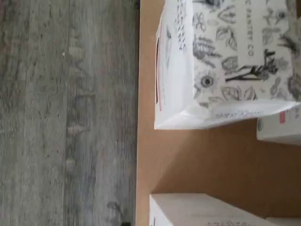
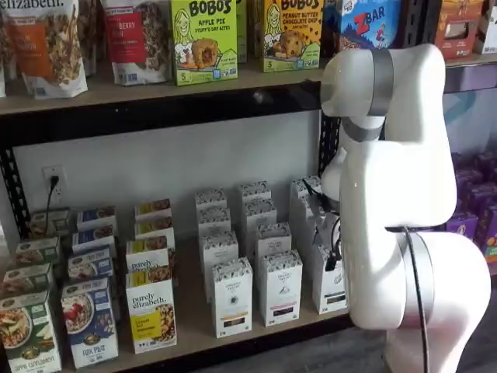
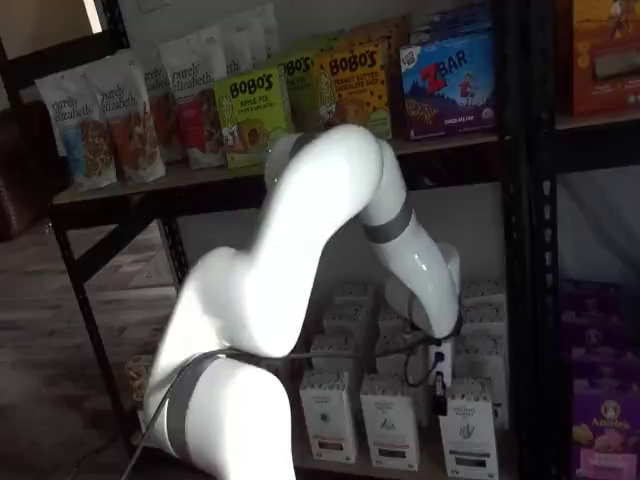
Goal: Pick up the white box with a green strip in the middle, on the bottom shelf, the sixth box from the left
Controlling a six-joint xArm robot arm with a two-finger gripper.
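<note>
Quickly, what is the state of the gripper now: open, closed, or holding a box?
Gripper: visible among the white boxes in both shelf views; jaws at their widest, but whether they hold a box cannot be told.

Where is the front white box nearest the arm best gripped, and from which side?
Probably near the top of the white box, across its side faces, from above in front: it stands upright, a gap shows beside it, boxes stand behind.
</note>
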